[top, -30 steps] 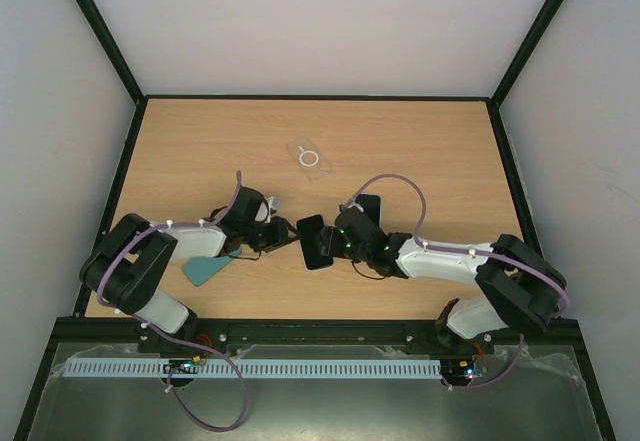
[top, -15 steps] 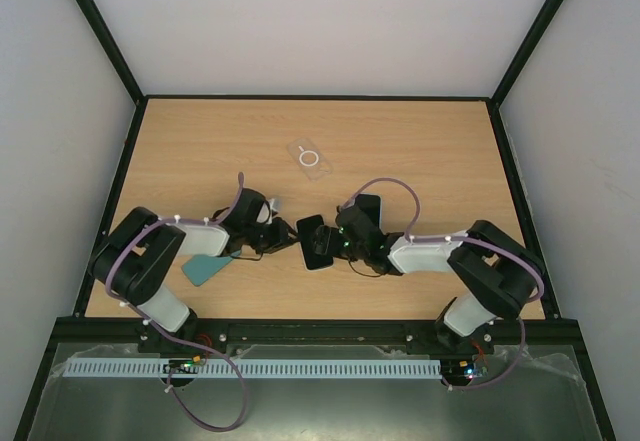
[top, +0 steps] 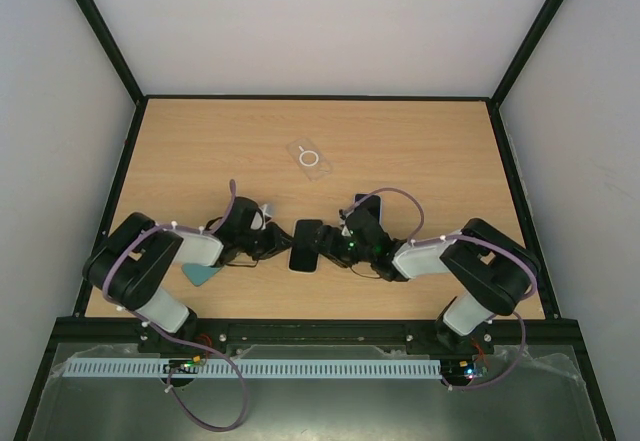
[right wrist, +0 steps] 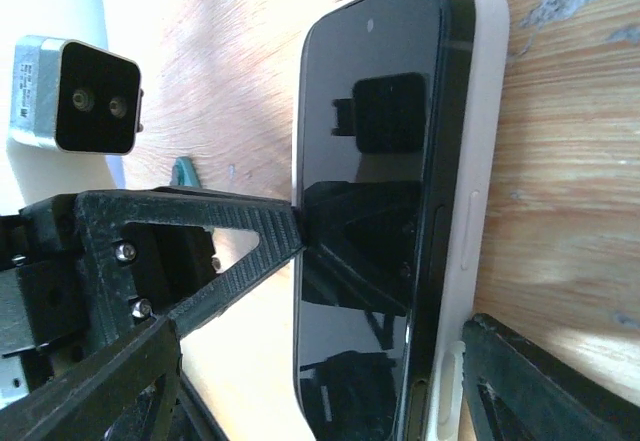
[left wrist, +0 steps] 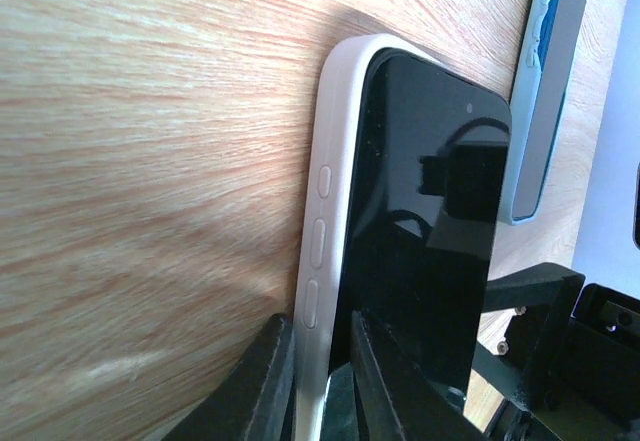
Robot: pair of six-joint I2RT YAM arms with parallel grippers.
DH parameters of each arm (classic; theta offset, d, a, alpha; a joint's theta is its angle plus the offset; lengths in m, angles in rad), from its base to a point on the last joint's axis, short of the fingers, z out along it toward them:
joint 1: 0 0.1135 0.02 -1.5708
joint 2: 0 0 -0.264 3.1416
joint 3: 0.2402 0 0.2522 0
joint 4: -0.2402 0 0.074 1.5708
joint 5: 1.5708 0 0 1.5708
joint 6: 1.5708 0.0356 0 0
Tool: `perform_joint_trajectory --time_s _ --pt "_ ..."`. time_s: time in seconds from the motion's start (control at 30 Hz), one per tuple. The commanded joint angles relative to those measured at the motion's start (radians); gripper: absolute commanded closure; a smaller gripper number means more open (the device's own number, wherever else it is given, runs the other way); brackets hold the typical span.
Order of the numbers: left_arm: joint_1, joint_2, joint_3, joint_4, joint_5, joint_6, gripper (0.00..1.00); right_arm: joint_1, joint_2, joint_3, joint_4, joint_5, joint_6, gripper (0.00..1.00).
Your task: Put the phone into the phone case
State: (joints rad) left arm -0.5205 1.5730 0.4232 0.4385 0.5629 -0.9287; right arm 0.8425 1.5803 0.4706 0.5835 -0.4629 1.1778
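Note:
A black phone (top: 305, 246) lies in a white case on the wooden table between my two grippers. My left gripper (top: 282, 246) comes in from the left and is shut on the phone's edge. In the left wrist view (left wrist: 322, 366) one finger (left wrist: 250, 386) sits outside the white case (left wrist: 322, 221) and the other presses on the screen (left wrist: 420, 211). My right gripper (top: 331, 246) is open and straddles the phone (right wrist: 370, 211); its right finger (right wrist: 540, 381) stands beside the case's side (right wrist: 470, 211). The phone's right edge stands a little proud of the case rim.
A clear case with a ring (top: 310, 158) lies farther back at mid table. A second, pale-blue-edged slab (top: 368, 204) lies behind the right gripper and shows in the left wrist view (left wrist: 550, 71). A teal piece (top: 203, 273) lies under the left arm.
The phone has moved left and turned straighter on the table. Both grippers moved left with it, and the left arm drew back.

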Motion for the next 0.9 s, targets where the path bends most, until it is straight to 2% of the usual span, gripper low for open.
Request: perform_joint_trajectory --time_s 0.0,0.17,0.5,0.7,0.87 --pt "-0.024 -0.032 -0.017 0.034 0.050 -0.020 0.82 0.014 -0.045 -0.005 0.239 -0.079 0.073 0.24" --pt "-0.030 -0.062 -0.018 -0.012 0.025 -0.023 0.74 0.015 -0.060 -0.016 0.282 -0.077 0.109 0.25" --pt "-0.032 -0.084 -0.021 -0.048 0.004 -0.026 0.68 0.015 0.023 -0.019 0.361 -0.097 0.157 0.27" --pt "-0.031 -0.090 -0.027 -0.069 -0.012 -0.016 0.67 0.014 0.087 -0.028 0.413 -0.106 0.160 0.39" --pt "-0.031 -0.094 -0.027 -0.088 -0.023 -0.002 0.64 0.014 0.102 -0.016 0.401 -0.099 0.144 0.60"
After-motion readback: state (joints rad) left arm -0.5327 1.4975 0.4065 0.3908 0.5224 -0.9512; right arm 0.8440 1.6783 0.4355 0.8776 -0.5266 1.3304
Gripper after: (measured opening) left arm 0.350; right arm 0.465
